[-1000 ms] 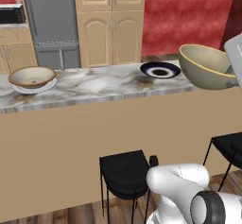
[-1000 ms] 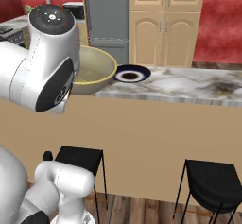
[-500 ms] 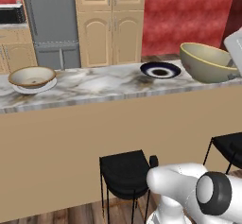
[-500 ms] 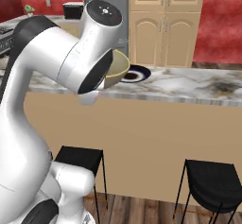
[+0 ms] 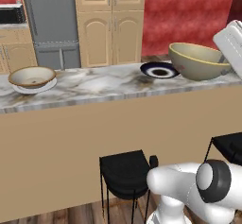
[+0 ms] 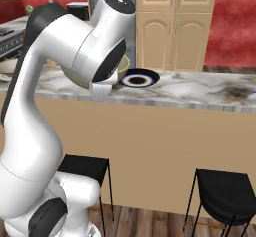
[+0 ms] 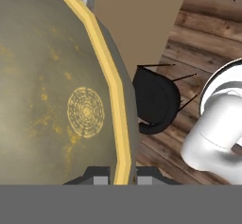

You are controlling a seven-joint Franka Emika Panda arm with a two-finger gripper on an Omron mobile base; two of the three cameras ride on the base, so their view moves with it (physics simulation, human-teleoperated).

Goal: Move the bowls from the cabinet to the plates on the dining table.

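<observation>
Evidently the olive-beige bowl has travelled toward the dark navy plate over the past second and now hangs just beside it, above the marble worktop. The claw is clamped on its yellowish rim; placement appears imminent. Further along from that plate, the cream bowl already sits on the white plate. Both bowls are empty.

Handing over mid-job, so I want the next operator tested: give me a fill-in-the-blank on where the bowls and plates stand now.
1. The cream bowl rests on the ____ plate.
2. The gripper is shut on the olive bowl's ____.
3. The dark navy plate on the marble dining table carries ____.

Missing: white; rim; nothing
</observation>
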